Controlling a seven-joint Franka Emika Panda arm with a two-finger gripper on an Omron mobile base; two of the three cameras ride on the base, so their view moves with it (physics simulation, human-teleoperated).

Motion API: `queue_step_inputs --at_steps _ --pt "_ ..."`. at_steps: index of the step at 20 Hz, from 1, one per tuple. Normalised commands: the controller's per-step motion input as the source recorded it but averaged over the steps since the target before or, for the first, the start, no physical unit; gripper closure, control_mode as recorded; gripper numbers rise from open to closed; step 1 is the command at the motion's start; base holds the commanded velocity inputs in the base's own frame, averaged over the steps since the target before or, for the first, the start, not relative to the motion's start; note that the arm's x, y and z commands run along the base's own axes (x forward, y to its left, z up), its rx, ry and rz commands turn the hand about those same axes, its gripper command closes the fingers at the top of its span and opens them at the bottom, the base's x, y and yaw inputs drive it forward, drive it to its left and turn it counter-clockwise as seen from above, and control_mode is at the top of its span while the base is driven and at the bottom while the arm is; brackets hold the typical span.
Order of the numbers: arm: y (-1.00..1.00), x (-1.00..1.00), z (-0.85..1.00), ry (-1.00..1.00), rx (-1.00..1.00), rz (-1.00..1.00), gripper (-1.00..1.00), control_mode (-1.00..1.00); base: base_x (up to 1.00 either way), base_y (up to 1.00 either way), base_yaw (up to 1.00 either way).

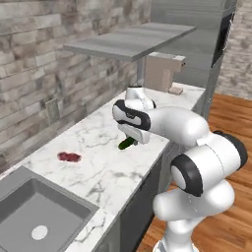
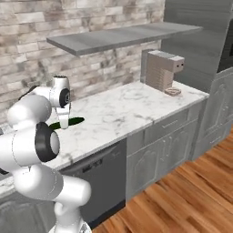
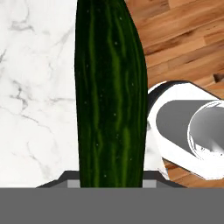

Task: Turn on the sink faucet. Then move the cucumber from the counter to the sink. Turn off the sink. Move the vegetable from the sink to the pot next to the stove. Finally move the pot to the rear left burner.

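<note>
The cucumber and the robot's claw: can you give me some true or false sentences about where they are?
1. The claw is holding the cucumber. True.
2. The cucumber is lying in the sink. False: it is held over the white marble counter, to the right of the sink.
3. A red bit of food lies on the counter between the sink and the claw. True.
4. The cucumber is orange. False: it is dark green with lighter stripes.
5. A tan coffee machine stands at the far end of the counter. True.
</note>
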Motion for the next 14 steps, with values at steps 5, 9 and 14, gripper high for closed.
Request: queue_step_inputs --at_steps 5,9,14 --pt "0.0 0.0 0.0 0.0 0.0 0.0 1.0 1.0 0.0 -0.32 -0.51" --pt "0.0 0.0 0.0 0.0 0.0 0.0 1.0 1.0 0.0 -0.37 -0.5" --pt "0.0 0.0 0.0 0.0 0.0 0.0 1.0 1.0 0.0 -0.41 -0.5"
